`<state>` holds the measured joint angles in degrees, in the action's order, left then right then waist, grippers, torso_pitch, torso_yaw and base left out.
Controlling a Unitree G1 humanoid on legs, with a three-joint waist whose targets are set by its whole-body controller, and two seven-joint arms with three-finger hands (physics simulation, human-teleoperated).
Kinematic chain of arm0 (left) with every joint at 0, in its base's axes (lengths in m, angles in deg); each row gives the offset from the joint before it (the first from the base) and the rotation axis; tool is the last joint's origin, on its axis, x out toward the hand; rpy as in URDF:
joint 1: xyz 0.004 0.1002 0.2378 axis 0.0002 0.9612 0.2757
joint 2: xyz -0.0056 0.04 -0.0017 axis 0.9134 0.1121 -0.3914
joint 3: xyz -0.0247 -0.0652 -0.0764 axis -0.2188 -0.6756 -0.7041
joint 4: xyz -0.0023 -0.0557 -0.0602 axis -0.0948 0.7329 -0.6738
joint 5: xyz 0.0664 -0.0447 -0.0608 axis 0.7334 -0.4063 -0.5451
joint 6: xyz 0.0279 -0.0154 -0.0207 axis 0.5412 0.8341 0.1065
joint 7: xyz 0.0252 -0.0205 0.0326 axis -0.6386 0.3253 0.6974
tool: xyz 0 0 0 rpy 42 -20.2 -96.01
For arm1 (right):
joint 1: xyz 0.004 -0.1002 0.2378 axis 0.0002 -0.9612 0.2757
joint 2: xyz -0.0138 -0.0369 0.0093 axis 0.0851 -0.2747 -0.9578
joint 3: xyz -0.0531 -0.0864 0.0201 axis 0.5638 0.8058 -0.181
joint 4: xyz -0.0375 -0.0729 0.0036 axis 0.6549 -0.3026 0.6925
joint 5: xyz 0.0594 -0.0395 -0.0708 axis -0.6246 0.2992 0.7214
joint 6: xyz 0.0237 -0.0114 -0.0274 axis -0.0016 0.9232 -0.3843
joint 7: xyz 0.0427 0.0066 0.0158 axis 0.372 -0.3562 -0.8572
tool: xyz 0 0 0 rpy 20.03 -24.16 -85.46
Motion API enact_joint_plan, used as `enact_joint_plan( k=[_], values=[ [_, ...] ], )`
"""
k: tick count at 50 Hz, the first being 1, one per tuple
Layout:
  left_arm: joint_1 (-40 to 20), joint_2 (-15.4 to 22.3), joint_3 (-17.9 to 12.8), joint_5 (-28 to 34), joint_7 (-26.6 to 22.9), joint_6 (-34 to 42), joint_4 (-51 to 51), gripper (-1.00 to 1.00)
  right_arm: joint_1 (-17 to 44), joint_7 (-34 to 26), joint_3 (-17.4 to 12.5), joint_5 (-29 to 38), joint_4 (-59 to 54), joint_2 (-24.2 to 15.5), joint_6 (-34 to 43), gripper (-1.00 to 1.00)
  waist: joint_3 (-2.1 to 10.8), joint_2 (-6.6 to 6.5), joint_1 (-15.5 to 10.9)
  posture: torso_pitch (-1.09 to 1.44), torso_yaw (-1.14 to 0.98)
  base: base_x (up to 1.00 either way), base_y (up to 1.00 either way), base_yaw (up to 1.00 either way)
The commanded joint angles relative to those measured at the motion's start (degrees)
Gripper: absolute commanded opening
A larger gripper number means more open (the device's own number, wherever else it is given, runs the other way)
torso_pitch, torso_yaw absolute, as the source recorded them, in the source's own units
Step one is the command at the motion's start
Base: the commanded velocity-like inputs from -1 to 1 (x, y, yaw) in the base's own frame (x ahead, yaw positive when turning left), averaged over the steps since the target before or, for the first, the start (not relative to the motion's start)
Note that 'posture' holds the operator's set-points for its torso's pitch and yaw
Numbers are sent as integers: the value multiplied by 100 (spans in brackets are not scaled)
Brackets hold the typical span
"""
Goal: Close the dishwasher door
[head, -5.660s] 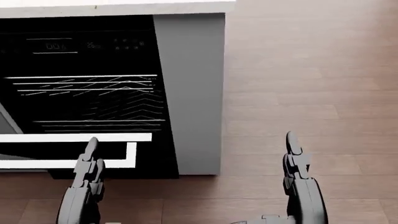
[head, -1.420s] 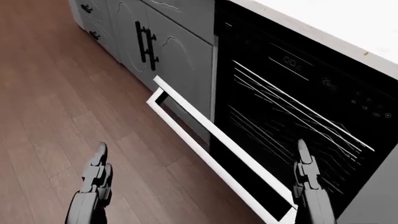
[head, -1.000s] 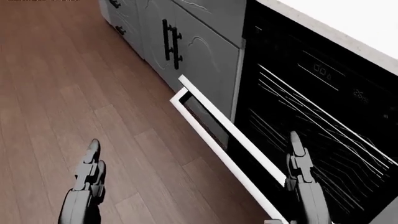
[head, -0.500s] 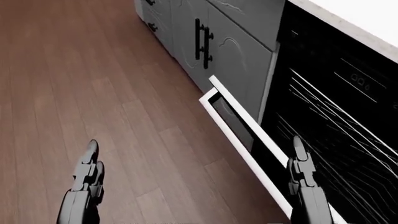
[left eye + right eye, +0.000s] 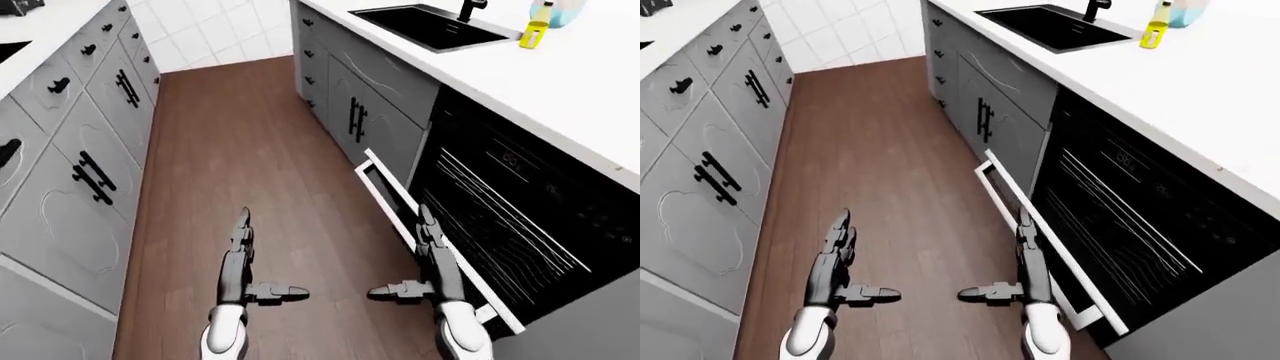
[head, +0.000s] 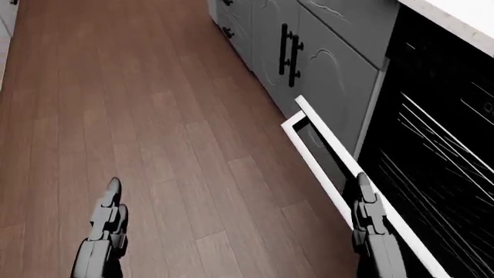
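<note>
The dishwasher (image 5: 505, 217) stands open under the white counter at the right of the left-eye view, its dark racks showing. Its door (image 5: 386, 196) hangs down and out over the floor, with a white rim; it also shows in the head view (image 6: 324, 152). My left hand (image 5: 242, 255) is open with flat fingers, over bare floor and well left of the door. My right hand (image 5: 430, 251) is open too, and in the picture it lies over the door's outer rim; I cannot tell whether it touches. Both hands are empty.
Grey cabinets (image 5: 90, 150) with black handles line the left side. More grey cabinets (image 5: 365, 97) run along the right beyond the dishwasher. A black sink (image 5: 430, 24) and a yellow bottle (image 5: 535, 34) sit on the counter (image 5: 570, 90). Wooden floor (image 5: 250, 157) runs between them.
The camera has turned: the dishwasher and its door have slid toward the right of the head view, and more floor shows at the left. Both hands keep their open pose.
</note>
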<state>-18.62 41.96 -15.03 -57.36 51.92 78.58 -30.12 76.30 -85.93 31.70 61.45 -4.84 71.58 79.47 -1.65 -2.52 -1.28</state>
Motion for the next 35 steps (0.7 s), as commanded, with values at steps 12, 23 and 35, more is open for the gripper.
enact_joint_plan(
  k=[12,23,35],
  values=[
    [-116,-34,104,1,-22,-215,-275,100,100,40,-94,2,345,-40,-158,100,40,593,126,0,0,0,0,20],
    [-130,-29,89,0,-18,-237,-234,100,71,47,-106,-7,329,-37,-199,100,80,-266,119,0,0,0,0,20],
    [-128,-28,73,-9,-15,-206,-275,100,43,46,-105,-10,342,-36,-206,100,17,388,65,0,0,0,0,20]
  ],
)
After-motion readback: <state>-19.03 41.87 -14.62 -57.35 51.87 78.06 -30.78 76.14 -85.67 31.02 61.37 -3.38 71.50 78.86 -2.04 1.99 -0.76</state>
